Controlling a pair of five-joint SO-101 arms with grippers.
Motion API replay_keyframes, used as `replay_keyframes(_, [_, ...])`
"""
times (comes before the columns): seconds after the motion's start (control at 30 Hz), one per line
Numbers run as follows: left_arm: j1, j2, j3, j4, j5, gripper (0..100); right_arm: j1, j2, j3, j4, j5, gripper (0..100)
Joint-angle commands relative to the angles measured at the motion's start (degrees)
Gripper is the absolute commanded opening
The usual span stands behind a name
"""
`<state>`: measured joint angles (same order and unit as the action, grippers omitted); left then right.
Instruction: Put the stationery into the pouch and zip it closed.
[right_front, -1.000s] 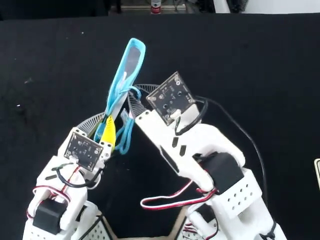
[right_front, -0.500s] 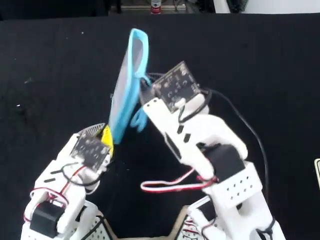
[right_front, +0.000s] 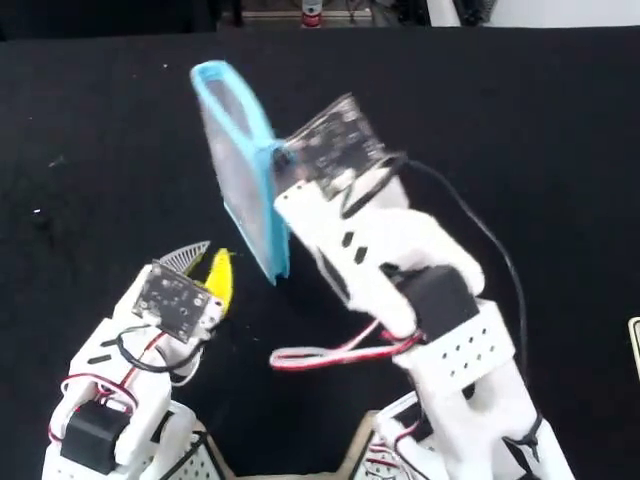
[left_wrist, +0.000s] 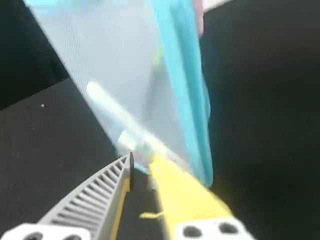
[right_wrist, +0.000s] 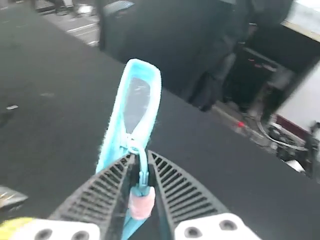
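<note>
Our right end effector (right_wrist: 140, 161) pinches the zipper pull (right_wrist: 143, 171) of the blue mesh pouch (right_front: 240, 170), holding it on edge above the black counter (right_front: 520, 120). Our left end effector (right_front: 214, 254), fingers nearly closed, sits just beside the pouch's lower corner. A white pen (left_wrist: 111, 108) shows through the mesh.

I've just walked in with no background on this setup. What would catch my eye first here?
The blue mesh pouch stands out, held up over the black table with its zipper end pinched in the right gripper. The left gripper sits near the pouch's lower corner, jaws nearly closed. In the left wrist view, a white pen-like stick shows through the mesh.
</note>
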<state>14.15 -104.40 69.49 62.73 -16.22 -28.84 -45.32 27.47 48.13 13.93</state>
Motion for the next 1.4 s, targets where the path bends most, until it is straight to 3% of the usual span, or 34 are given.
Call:
replay_keyframes(0.0, [0.1,-0.1,-2.8,-4.7,8.3,14,-6.3,0.2,-7.8,6.3,0.5,1.1])
replay_keyframes(0.3, [0.7,-0.1,-1.8,-6.6,10.8,14,-13.4,0.7,-13.8,13.6,0.7,1.1])
replay_keyframes(0.57, [9.1,-0.1,-2.9,-1.6,9.2,14,-13.3,0.7,-13.7,13.6,6.1,1.1])
replay_keyframes(0.77, [9.7,-0.1,-2.2,-3.1,9.3,14,-13.3,0.7,-13.8,13.3,6.1,1.1])
replay_keyframes(1.0, [8.7,0.0,4.9,-14.2,9.1,14,-13.3,0.7,-13.9,14.5,6.2,1.1])
replay_keyframes(1.1, [3.6,0.0,8.5,-17.7,9.0,14,-13.2,0.7,-13.8,14.5,6.2,1.1])
replay_keyframes(1.23, [-1.6,0.0,8.5,-16.6,9.0,14,-13.2,0.7,-13.8,14.2,6.2,1.1])
replay_keyframes(1.37, [-2.0,0.0,5.9,-13.9,9.0,14,-13.2,0.7,-13.7,14.0,8.4,1.1])
